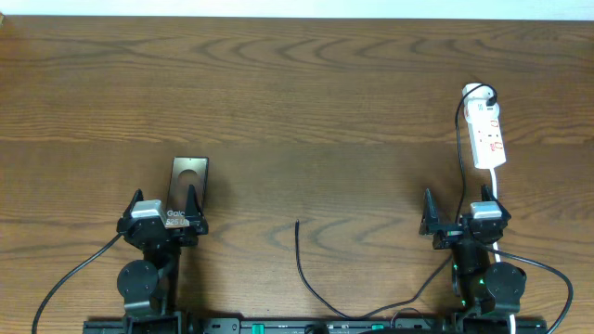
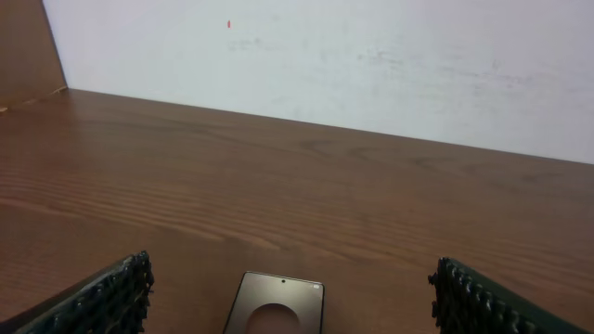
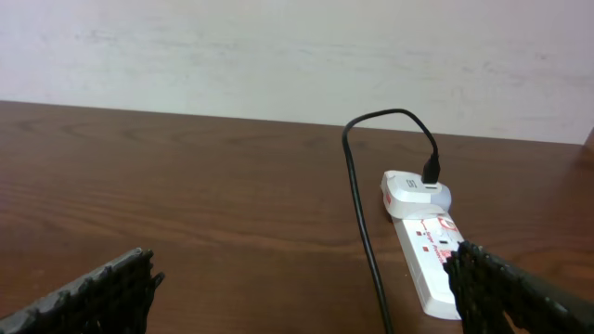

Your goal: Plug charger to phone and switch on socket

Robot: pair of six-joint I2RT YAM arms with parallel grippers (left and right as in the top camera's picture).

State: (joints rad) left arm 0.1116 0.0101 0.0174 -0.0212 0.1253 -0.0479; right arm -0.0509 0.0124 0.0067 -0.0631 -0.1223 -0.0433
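Both claws are spread wide and hold nothing. The left claw (image 1: pixel 165 199) hovers at 8 o'clock over the table (image 1: pixel 297 83), and the phone (image 1: pixel 189 174) lies ring side up just ahead, at its 12 o'clock. The right claw (image 1: pixel 457 206) hovers at 4 o'clock. The socket (image 1: pixel 488 134) lies at its 1 o'clock, with a white adapter (image 1: pixel 475 94) at the far end. The charger (image 1: pixel 303 269) lies loose, with its tip at 6 o'clock, well apart from the phone.
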